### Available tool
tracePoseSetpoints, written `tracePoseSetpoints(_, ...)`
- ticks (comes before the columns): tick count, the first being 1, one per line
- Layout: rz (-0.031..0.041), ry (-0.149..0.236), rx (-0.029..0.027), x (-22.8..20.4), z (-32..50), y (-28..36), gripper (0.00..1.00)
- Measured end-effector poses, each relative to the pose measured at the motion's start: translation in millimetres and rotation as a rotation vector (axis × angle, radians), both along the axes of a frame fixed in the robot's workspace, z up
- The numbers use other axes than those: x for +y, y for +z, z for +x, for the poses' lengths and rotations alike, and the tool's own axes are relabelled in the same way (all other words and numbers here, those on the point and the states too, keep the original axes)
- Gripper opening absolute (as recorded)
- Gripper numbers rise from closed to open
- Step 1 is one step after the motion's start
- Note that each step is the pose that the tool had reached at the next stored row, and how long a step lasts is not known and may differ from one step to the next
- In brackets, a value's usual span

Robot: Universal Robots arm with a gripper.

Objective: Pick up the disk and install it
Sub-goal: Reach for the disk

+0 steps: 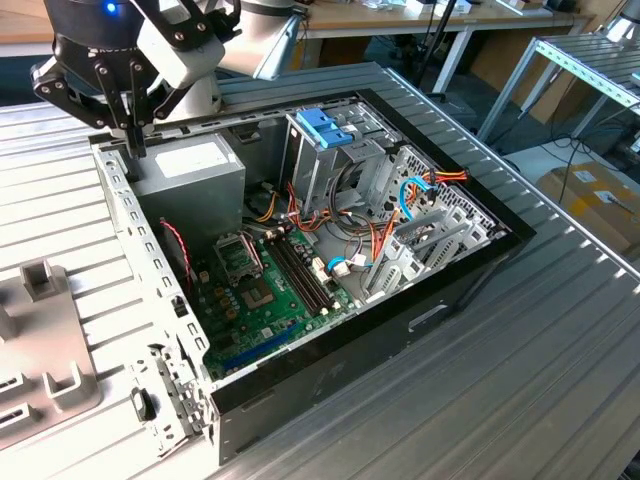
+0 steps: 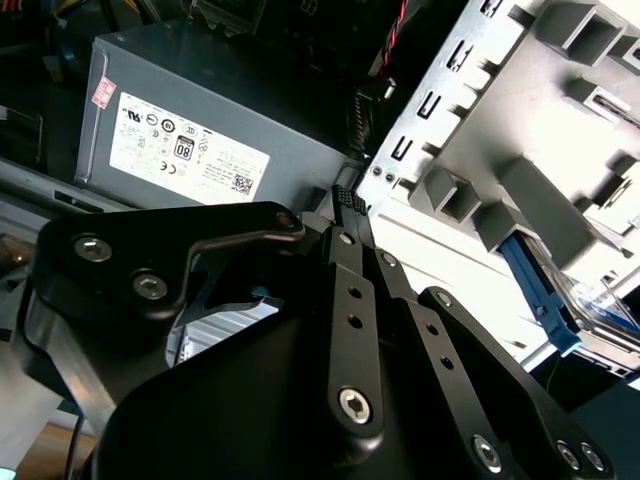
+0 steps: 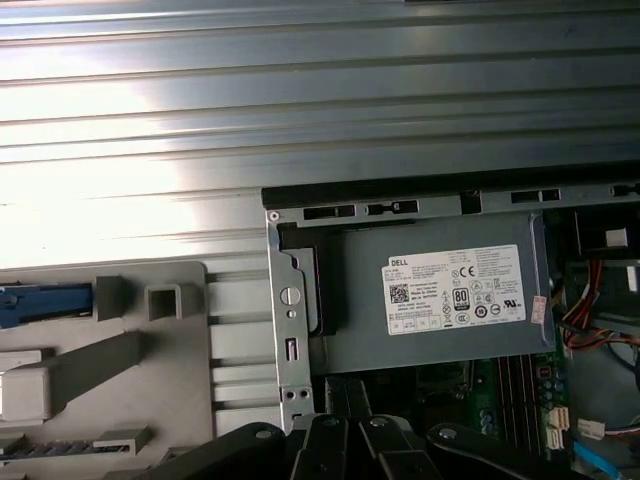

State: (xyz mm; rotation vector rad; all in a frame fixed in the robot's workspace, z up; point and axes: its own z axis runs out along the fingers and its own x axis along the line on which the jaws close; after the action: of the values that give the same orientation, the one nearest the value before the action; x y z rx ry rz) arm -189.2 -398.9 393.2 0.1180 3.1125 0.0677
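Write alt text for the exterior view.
A robot gripper, jaws shut, hangs over a corner of an open computer case, by its grey power supply. The case lies on a ribbed metal table; a grey fixture sits at the exterior view's left.

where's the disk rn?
In the second wrist view, the disk sits in the grey holder, outside the PC case, across its perforated wall from the power supply.

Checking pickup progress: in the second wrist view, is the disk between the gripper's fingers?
No, the disk lies in the grey fixture, apart from the gripper, whose fingers are shut on nothing.
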Motion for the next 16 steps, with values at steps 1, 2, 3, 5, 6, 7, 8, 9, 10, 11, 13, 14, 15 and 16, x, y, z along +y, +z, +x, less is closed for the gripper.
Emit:
tracePoseSetpoints(1, 0.0000, 0.000, 0.0000, 0.0, -0.3, 0.0, 0.11)
tracePoseSetpoints(2, -0.0001, 0.000, 0.0000, 0.0, -0.5, 0.0, 0.11)
tracePoseSetpoints(3, 0.0000, 0.000, 0.0000, 0.0, -0.8, 0.0, 0.11)
tracePoseSetpoints(5, -0.0001, 0.000, 0.0000, 0.0, -1.3, 0.0, 0.11)
tracePoseSetpoints(6, 0.0000, 0.000, 0.0000, 0.0, -1.5, 0.0, 0.11)
tracePoseSetpoints(7, 0.0000, 0.000, 0.0000, 0.0, -1.7, 0.0, 0.11)
tracePoseSetpoints(8, 0.0000, 0.000, 0.0000, 0.0, -2.0, 0.0, 0.11)
tracePoseSetpoints(9, 0.0000, 0.000, 0.0000, 0.0, -2.2, 0.0, 0.11)
tracePoseSetpoints(10, 0.0000, 0.000, 0.0000, 0.0, -2.4, 0.0, 0.11)
tracePoseSetpoints(11, -0.0001, 0.000, 0.0000, 0.0, -2.6, 0.0, 0.11)
tracePoseSetpoints(13, -0.0001, 0.000, 0.0001, 0.0, -3.1, 0.0, 0.11)
tracePoseSetpoints(14, -0.0001, 0.000, 0.0000, 0.0, -3.3, 0.0, 0.11)
tracePoseSetpoints(15, -0.0001, 0.000, 0.0001, 0.0, -3.6, 0.0, 0.11)
tracePoseSetpoints(16, -0.0001, 0.000, 0.0001, 0.0, -3.9, 0.0, 0.11)
